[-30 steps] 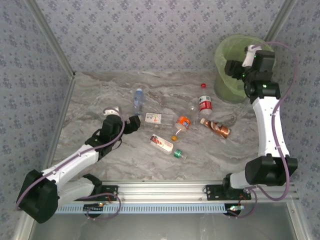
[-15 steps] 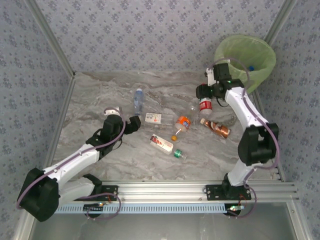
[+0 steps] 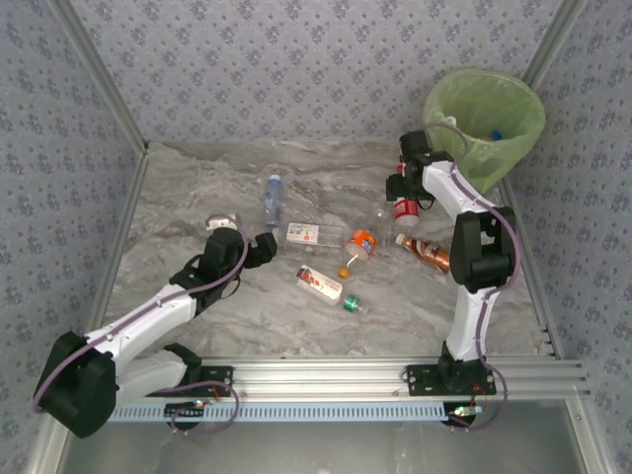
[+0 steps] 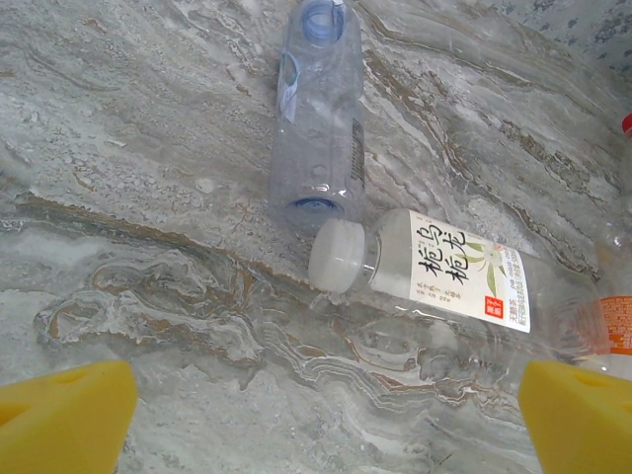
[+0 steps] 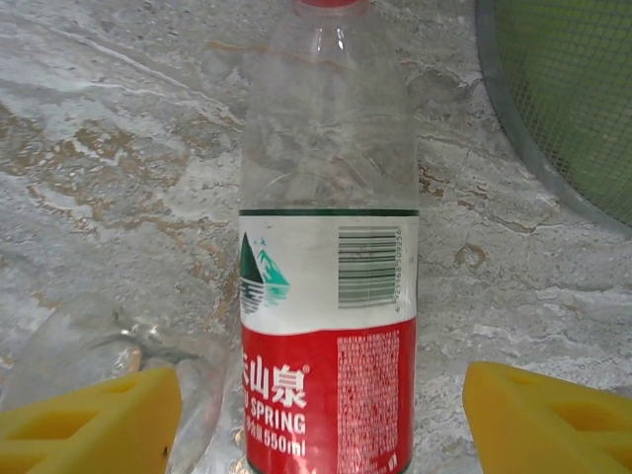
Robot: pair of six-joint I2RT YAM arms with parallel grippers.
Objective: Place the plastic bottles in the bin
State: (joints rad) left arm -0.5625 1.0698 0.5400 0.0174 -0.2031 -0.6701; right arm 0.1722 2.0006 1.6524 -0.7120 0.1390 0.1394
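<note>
Top view gives you the right gripper (image 3: 403,186) over the red-label bottle (image 3: 405,207) beside the bin (image 3: 440,148); left wrist, left gripper (image 4: 321,415) wide open, empty, white-label bottle (image 4: 449,276) ahead; right wrist, pads (image 5: 89,420) spread either side of the red-label bottle, not gripping.

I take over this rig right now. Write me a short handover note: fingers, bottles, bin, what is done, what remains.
Left gripper: open, aimed at the white-label bottle, not touching it.
Right gripper: open, fingers either side of the red-label bottle, which lies beside the bin.
Done: a blue-capped thing lies in the bin, likely one bottle.
Left: both bottles above, plus others on the table, among them the blue-label bottle, orange-label bottle and coppery bottle.
</note>
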